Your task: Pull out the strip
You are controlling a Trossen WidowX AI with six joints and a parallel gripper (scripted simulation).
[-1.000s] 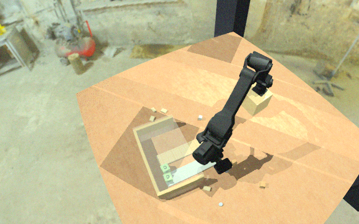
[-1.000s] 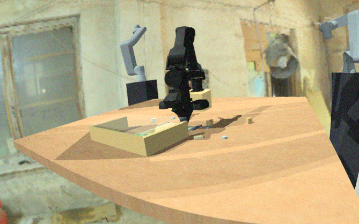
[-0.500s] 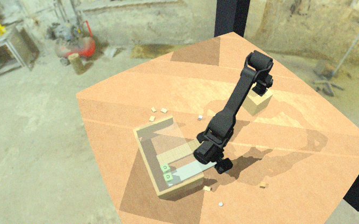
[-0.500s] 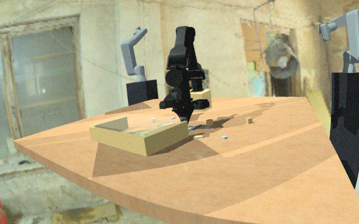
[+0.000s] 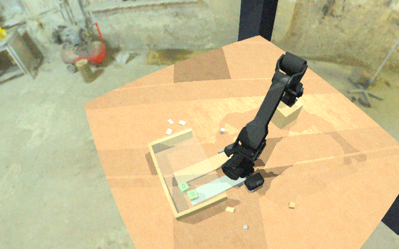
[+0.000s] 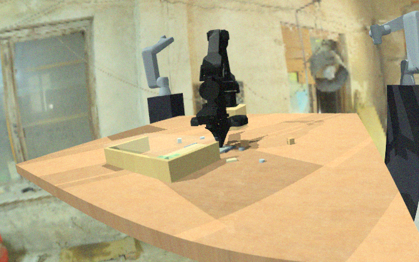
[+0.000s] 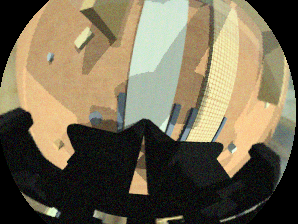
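Observation:
A three-walled wooden tray (image 5: 200, 207) lies on the table, open toward the arm. Inside it are a pale green strip (image 5: 215, 189) and a tan strip (image 5: 199, 168), side by side. Two small green cubes sit at their far ends, one (image 5: 192, 194) on the pale green strip and one (image 5: 183, 186) at the tan strip's end. Both carry a dark mark I cannot read. My gripper (image 5: 241, 180) points down at the near end of the pale green strip, outside the tray.
Small loose blocks lie around the tray: a tan one (image 5: 229, 209), another (image 5: 291, 204), a pale disc (image 5: 245, 227), a white cube (image 5: 222, 130) and white pieces (image 5: 176, 123). A wooden block (image 5: 285, 114) sits under the arm's base. Dark pillars stand at the table's edges.

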